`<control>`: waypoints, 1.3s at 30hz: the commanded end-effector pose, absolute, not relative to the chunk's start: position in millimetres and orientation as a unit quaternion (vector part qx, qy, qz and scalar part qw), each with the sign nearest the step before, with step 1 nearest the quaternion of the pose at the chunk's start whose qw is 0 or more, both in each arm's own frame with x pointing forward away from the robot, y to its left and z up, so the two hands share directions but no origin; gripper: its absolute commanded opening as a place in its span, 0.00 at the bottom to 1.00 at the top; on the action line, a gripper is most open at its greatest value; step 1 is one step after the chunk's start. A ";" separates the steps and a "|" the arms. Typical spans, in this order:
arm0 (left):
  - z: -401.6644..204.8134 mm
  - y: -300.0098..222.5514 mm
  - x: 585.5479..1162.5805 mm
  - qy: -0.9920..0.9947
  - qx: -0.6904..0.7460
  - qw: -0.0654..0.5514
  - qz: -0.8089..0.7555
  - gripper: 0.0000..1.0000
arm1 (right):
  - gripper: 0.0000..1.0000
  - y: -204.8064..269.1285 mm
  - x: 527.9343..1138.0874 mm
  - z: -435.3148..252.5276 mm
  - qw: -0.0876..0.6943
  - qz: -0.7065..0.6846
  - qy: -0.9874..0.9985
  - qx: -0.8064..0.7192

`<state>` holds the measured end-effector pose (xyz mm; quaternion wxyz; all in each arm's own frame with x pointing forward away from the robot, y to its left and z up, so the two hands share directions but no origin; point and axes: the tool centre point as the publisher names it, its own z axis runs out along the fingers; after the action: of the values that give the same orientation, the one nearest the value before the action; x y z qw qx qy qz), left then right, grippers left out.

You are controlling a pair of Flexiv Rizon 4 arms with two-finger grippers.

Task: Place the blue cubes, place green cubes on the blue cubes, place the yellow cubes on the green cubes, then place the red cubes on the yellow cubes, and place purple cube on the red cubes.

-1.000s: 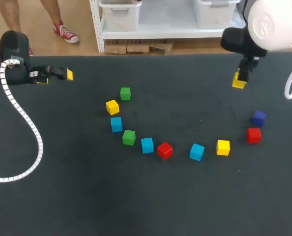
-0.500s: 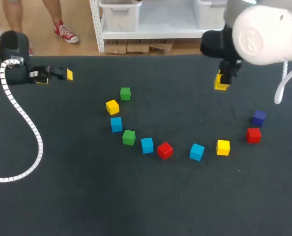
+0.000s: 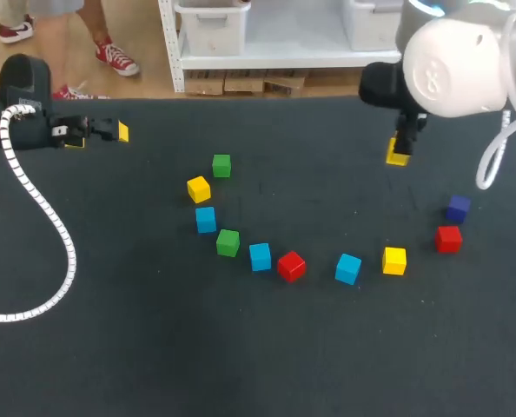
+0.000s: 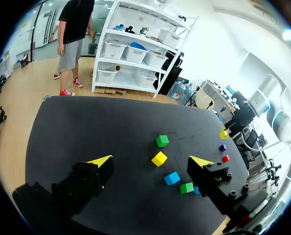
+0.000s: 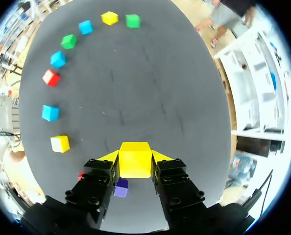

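Your right jaws grip yellow cube over open worktop near far edge; left jaws wide, far-left corner.

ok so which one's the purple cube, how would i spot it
On the dark table, the loose cubes lie in a curved row. Follow it to its right-hand end: the purple cube is last, just past a red cube. It is the only dark violet one.

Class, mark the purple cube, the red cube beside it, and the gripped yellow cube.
purple cube [image 3: 458, 208]: head view, its middle.
nearby red cube [image 3: 448, 238]: head view, its middle.
gripped yellow cube [image 5: 134, 160]: right wrist view, facing side.
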<state>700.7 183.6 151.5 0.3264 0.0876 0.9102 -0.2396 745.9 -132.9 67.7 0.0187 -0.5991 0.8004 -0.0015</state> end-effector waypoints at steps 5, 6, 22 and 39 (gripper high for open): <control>150.3 184.4 699.9 0.909 0.088 0.329 -0.242 1.00 | 0.00 -180.4 764.2 53.5 0.004 0.015 0.844 -0.536; 150.3 184.4 699.9 0.909 0.088 0.329 -0.242 1.00 | 0.00 -185.9 764.3 51.2 -0.001 0.015 0.849 -0.528; 150.3 184.4 699.9 0.909 0.088 0.329 -0.242 1.00 | 0.00 -216.9 766.6 24.2 -0.027 0.040 0.894 -0.445; 150.3 184.4 699.9 0.909 0.088 0.329 -0.242 1.00 | 0.44 -215.7 766.8 13.9 -0.045 0.031 0.893 -0.447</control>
<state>700.7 183.6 151.5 0.3264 0.0876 0.9102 -0.2396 767.0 -215.9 14.2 -0.0460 -0.4476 0.8925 0.0304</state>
